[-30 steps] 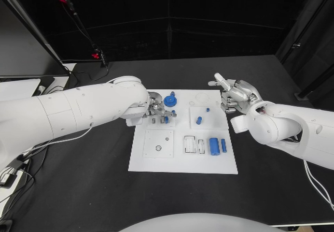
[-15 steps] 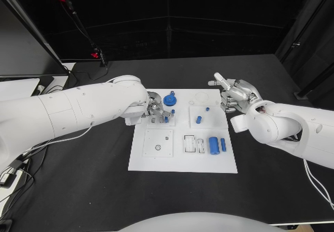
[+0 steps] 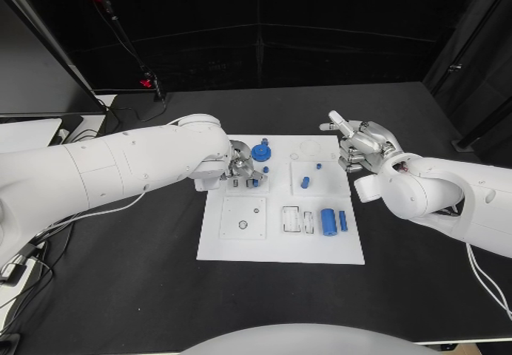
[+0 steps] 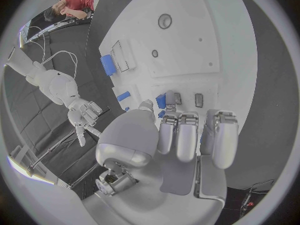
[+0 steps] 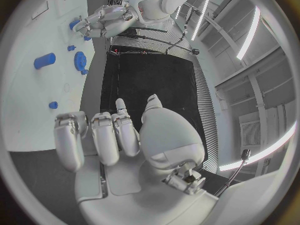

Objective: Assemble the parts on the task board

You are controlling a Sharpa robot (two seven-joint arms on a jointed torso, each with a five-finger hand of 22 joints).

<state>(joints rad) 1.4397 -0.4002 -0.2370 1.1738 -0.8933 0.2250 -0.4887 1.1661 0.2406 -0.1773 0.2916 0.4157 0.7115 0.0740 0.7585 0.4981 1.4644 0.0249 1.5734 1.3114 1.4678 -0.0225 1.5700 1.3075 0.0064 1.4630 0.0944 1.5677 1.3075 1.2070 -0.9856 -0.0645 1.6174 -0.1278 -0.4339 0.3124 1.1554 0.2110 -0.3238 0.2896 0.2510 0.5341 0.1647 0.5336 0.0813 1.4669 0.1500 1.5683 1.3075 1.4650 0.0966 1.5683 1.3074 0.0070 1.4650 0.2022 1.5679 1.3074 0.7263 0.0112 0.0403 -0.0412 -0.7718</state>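
Observation:
The white task board (image 3: 280, 240) lies in the middle of the table. My left hand (image 3: 243, 167) hovers over its far left corner, beside a blue gear (image 3: 260, 154). In the left wrist view, the thumb and a finger of my left hand (image 4: 178, 135) pinch a small blue peg (image 4: 161, 101) just above the board (image 4: 206, 40). My right hand (image 3: 361, 145) hangs at the board's far right edge, fingers apart and empty. Another blue peg (image 3: 305, 182) and a blue cylinder (image 3: 328, 222) lie on the board.
A smaller blue cylinder (image 3: 342, 220) lies beside the big one, near slotted recesses (image 3: 292, 220). A square plate with a centre hole (image 3: 243, 219) sits at the board's left. Cables (image 3: 64, 222) trail over the table's left side. Black table surrounds the board.
My left hand has edged slightly toward the far side of the board, staying by the gear. The right hand has not moved.

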